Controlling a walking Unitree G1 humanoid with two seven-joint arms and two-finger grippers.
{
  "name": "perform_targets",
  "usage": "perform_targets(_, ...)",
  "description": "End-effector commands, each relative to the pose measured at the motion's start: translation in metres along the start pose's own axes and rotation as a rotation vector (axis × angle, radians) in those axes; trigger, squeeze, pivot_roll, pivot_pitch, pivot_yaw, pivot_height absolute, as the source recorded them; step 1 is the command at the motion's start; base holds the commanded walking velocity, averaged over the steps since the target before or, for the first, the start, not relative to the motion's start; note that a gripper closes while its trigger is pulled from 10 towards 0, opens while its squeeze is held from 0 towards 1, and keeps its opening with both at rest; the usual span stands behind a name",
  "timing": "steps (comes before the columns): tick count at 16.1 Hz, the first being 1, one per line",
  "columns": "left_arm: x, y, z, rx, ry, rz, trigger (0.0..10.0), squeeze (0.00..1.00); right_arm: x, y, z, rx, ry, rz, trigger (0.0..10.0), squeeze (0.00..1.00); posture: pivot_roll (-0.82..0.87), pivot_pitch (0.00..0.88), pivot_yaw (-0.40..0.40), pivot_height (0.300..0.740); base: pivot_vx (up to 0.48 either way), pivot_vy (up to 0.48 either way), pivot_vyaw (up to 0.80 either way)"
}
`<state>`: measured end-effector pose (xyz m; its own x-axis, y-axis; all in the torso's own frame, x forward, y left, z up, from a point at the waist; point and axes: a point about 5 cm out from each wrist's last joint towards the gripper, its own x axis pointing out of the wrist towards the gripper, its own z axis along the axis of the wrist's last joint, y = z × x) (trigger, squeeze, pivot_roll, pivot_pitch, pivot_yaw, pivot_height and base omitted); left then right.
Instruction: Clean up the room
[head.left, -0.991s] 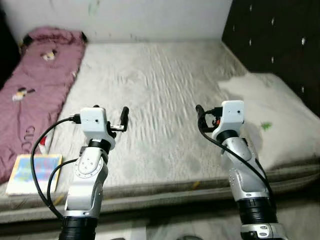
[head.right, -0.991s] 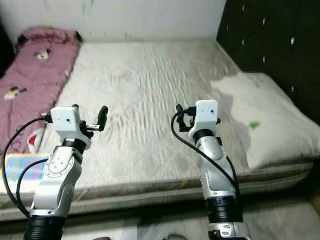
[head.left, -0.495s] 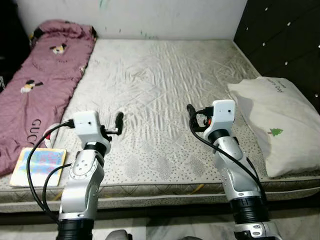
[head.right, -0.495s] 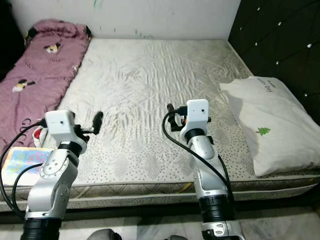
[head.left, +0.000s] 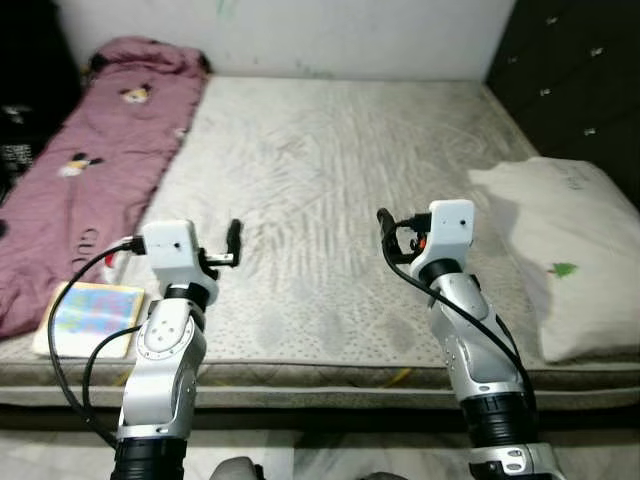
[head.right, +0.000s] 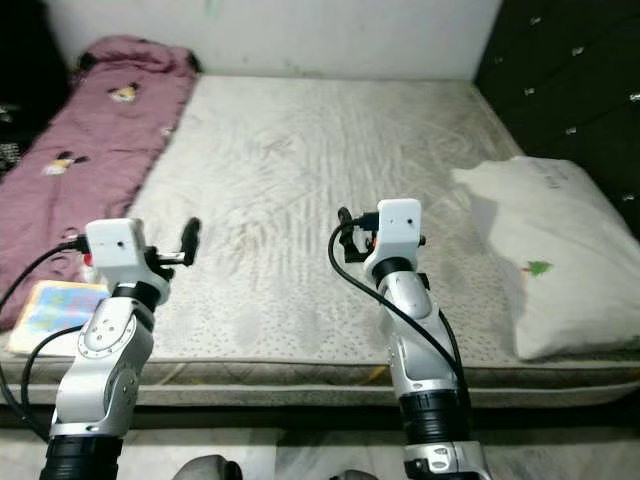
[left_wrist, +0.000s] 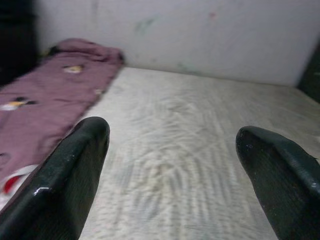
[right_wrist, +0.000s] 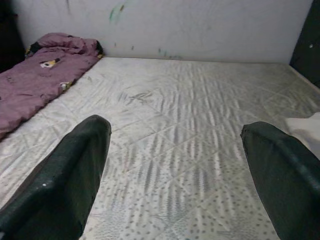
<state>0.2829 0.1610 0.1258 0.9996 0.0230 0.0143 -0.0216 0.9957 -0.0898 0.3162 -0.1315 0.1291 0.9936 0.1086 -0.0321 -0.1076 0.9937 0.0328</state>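
**Two arms held up over a bare bed**

Left eye view: a big bed (head.left: 330, 180) is seen in front of the robot, with a pale quilted mattress (head.left: 340, 150) on it. A purple blanket (head.left: 90, 170) is laid along the left side of the mattress, up to the white wall (head.left: 300, 30). Small cartoon pictures are printed on the blanket; some letters are printed low on it too, but they are too blurred to be read. A picture book (head.left: 88, 316) with a bright cover is laid flat at the near left corner of the mattress, just beside the blanket's edge. A white pillow (head.left: 565, 255) is set on the right side, next to the dark padded headboard (head.left: 580, 70). A small green tree is printed on the pillow, and some grey writing near its top cannot be read.

The left gripper (left_wrist: 172, 165) is held up over the near edge of the mattress, close to the book but not touching it. Its two black fingers (left_wrist: 70, 175) are spread wide apart, with nothing between them. The right gripper (right_wrist: 175, 165) is held up over the middle of the near edge, well apart from the pillow. Its fingers (right_wrist: 70, 170) are spread wide too, and nothing is held.

No boxes or bins can be made out.
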Motion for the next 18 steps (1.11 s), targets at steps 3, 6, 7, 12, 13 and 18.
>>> perform_targets(3, 0.0024, -0.0051, 0.0027, -0.042, 0.012, -0.034, 10.0, 0.00, 0.0001, -0.0046, -0.0018, 0.006, 0.016, -0.022, 10.0, 0.00, 0.01, 0.000, -0.014, 0.740, 0.000, 0.000, 0.00)
perform_targets(6, 0.0019, -0.0073, 0.0031, -0.085, 0.008, -0.057, 10.0, 0.00, -0.0004, -0.0039, -0.0020, 0.005, 0.019, -0.018, 10.0, 0.00, 0.01, 0.000, -0.012, 0.740, 0.000, 0.000, 0.00)
perform_targets(7, 0.0019, -0.0074, 0.0031, -0.085, 0.010, -0.058, 10.0, 0.00, -0.0003, -0.0042, -0.0022, 0.005, 0.020, -0.018, 10.0, 0.00, 0.01, 0.000, -0.012, 0.740, 0.000, 0.000, 0.00)
perform_targets(12, 0.0015, -0.0074, 0.0028, -0.086, 0.016, -0.059, 10.0, 0.00, 0.0009, -0.0042, -0.0039, 0.019, 0.037, -0.019, 10.0, 0.00, 0.01, 0.000, -0.015, 0.740, 0.000, 0.367, -0.14)
perform_targets(13, 0.0012, -0.0071, 0.0024, -0.085, 0.018, -0.057, 10.0, 0.00, 0.0012, -0.0045, -0.0037, 0.015, 0.037, -0.019, 10.0, 0.00, 0.01, 0.000, -0.015, 0.740, 0.000, 0.412, 0.00)
perform_targets(18, 0.0020, -0.0063, 0.0022, -0.081, 0.022, -0.057, 10.0, 0.00, 0.0009, -0.0037, -0.0056, 0.020, 0.051, -0.012, 10.0, 0.00, 0.01, 0.000, -0.011, 0.740, 0.000, 0.458, -0.29)
